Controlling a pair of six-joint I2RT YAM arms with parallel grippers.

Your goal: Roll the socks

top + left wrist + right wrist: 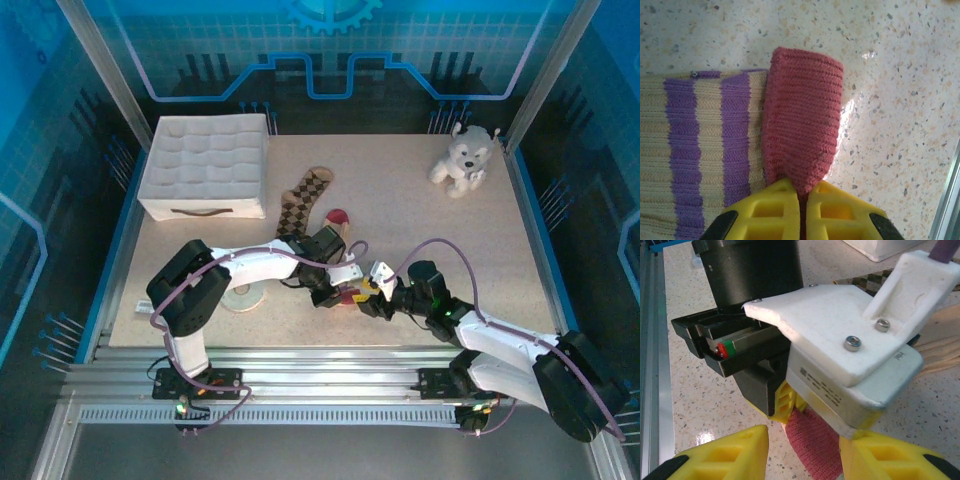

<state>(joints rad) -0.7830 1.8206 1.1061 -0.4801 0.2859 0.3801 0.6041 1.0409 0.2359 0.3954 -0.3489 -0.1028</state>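
Observation:
The argyle sock (305,197) lies flat beside the white box. The tan sock (338,218) runs from there toward the near edge, its dark red end (802,125) lifted next to striped fabric (700,150). My left gripper (345,287) is shut on that red end, the yellow fingers (775,210) pinching it tight. My right gripper (805,447) faces it from the right, open, one finger on each side of the red end (815,445), above the left gripper's fingers (787,402).
A white quilted box (207,165) stands at the back left and a plush dog (462,158) at the back right. A pale round disc (243,297) lies under the left arm. The speckled table (450,250) ends at a metal rail near the arm bases.

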